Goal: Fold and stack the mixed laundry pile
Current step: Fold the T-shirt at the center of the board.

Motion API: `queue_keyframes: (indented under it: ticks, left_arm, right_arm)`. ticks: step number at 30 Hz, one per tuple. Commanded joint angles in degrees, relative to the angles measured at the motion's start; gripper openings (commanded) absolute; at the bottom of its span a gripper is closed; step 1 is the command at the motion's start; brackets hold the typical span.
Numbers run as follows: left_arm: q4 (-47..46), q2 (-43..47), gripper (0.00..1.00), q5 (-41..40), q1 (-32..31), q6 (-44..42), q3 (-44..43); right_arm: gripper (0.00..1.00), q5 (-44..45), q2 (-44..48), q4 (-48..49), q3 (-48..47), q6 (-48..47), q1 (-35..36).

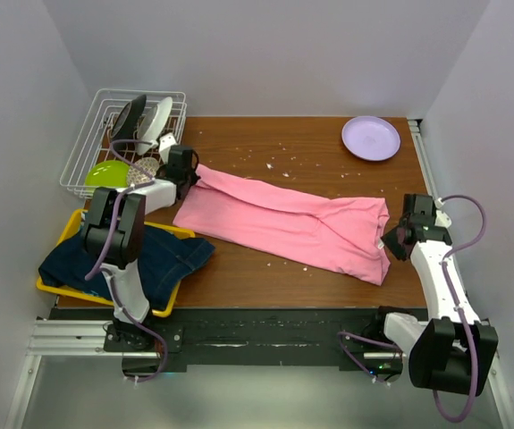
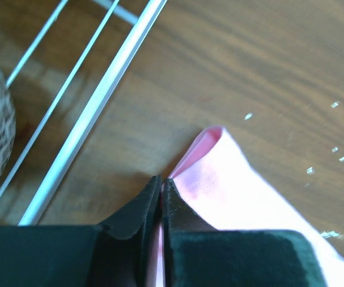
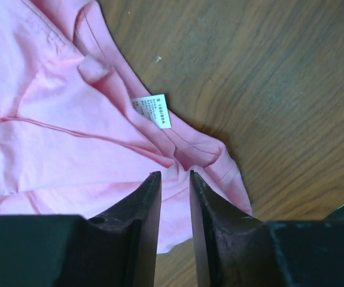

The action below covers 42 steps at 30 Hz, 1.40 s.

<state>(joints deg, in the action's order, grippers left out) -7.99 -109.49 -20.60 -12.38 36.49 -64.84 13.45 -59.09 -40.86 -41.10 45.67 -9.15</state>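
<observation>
The shirt (image 1: 283,219) lies on the table (image 1: 265,143) as a long folded band. Its long axis runs from upper left to lower right of the top view.

One gripper stands at each end:
- The left gripper (image 1: 181,172) is at the upper-left end. Its jaws are all but closed, with a sliver of pink between them, judged to be a pinch on the end corner.
- The right gripper (image 1: 400,237) is at the lower-right collar end, beside the label (image 3: 152,110). Its jaws are narrowly parted over the cloth edge and grip nothing.

A cross fold would carry one end toward the other along that axis.

**Surface:** bare wood with scattered crumbs.

**Room:**
- The basket (image 1: 87,134) is just beside the left gripper.
- The jacket (image 1: 163,255) lies on the tray (image 1: 51,286) at lower left.
- The plate (image 1: 370,138) is at upper right, well apart.
</observation>
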Motion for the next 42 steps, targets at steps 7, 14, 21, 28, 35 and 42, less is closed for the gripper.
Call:
queue_keyframes:
  ticks: [7,14,21,28,35,42]
  left_arm:
    - [3.2,9.0,0.42,-3.5,0.5,3.0,0.0]
    - [3.2,9.4,0.43,-2.1,-1.2,2.6,-0.7]
    - [3.9,7.5,0.42,-0.8,-2.7,2.1,-2.9]
    - [3.8,6.7,0.41,-0.1,-3.1,1.9,-3.7]
    - [4.0,5.8,0.40,0.1,-3.3,1.9,-4.3]
    - [4.7,5.7,0.40,-0.2,-3.3,1.8,-5.1]
  right_arm:
    - [0.34,-6.0,-5.2,11.2,-7.8,-8.0,7.6]
    - [0.33,-2.3,-24.5,16.1,-18.4,-10.2,18.0]
    - [0.33,-0.7,-32.1,20.0,-20.4,-11.6,18.1]
    - [0.33,0.2,-34.3,23.0,-19.5,-11.3,18.0]
    - [0.34,1.2,-36.4,22.4,-20.8,-10.7,18.1]
    - [0.33,2.3,-35.6,21.4,-19.5,-9.9,18.0]
